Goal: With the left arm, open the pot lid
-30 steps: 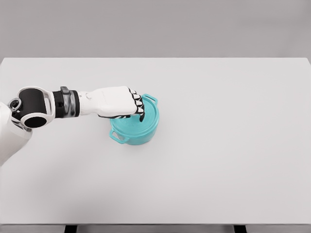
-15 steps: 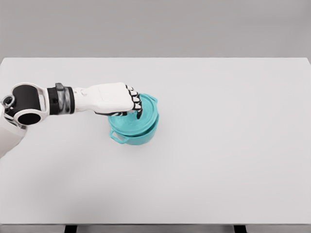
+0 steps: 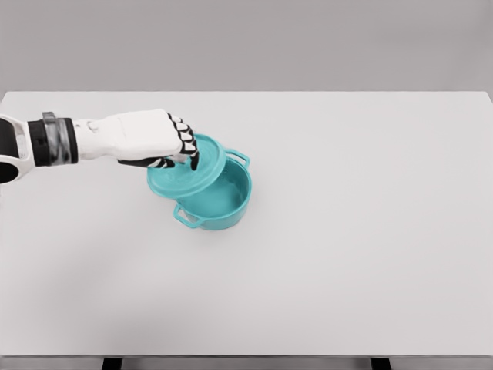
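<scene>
A teal pot (image 3: 223,202) with two side handles stands on the white table (image 3: 354,231), left of centre. Its round teal lid (image 3: 187,174) is lifted off and held tilted above the pot's left rim, so the inside of the pot shows. My left hand (image 3: 183,153) comes in from the left edge and is shut on the lid's top, fingers curled down over the knob, which is hidden. The right arm does not show.
The table's far edge runs across the top and its front edge along the bottom. Bare white surface lies right of the pot and in front of it.
The lid has come off the pot: my left hand has pulled back to the left and upward with it, and the pot's interior is now exposed. The pot stayed put.
</scene>
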`<act>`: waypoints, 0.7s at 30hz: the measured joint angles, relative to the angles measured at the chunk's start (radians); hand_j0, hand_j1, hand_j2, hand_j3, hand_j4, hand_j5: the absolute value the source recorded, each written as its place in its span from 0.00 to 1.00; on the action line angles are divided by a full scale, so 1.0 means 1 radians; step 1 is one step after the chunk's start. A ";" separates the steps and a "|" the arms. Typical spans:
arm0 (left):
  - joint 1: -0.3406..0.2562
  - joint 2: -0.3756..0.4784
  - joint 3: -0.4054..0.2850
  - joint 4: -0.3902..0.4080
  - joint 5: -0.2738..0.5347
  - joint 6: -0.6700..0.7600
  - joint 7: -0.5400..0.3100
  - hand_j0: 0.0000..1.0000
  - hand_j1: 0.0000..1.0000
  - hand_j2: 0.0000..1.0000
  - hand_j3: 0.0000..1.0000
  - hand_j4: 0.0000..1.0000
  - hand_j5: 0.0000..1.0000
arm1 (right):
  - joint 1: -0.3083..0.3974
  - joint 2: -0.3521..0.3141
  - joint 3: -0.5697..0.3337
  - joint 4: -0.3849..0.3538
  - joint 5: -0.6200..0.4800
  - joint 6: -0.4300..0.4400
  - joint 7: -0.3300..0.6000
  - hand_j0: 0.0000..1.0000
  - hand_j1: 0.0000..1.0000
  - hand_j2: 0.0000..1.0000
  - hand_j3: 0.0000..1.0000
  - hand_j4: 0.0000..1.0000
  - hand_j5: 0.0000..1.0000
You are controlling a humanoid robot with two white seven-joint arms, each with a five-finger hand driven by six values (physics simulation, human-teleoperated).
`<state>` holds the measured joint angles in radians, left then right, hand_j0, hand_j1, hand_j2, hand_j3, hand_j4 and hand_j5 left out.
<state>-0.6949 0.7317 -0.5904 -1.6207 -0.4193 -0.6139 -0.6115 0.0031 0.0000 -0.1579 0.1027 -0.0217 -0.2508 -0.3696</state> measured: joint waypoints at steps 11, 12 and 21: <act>0.021 0.121 0.064 0.001 0.042 0.000 0.000 0.50 0.50 0.50 0.50 0.50 0.50 | 0.000 0.000 0.000 0.000 0.000 0.000 0.000 1.00 1.00 1.00 1.00 1.00 1.00; 0.029 0.130 0.066 0.002 0.042 0.000 0.000 0.49 0.49 0.49 0.49 0.49 0.49 | 0.000 0.000 0.000 0.000 0.000 0.000 0.000 1.00 1.00 1.00 1.00 1.00 1.00; 0.098 0.184 0.072 0.012 0.041 0.000 0.000 0.47 0.47 0.47 0.47 0.47 0.47 | 0.000 0.000 0.000 0.000 0.000 0.000 0.000 1.00 1.00 1.00 1.00 1.00 1.00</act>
<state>-0.5968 0.9161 -0.5181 -1.6084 -0.3787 -0.6140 -0.6115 0.0031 0.0000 -0.1579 0.1024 -0.0214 -0.2506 -0.3696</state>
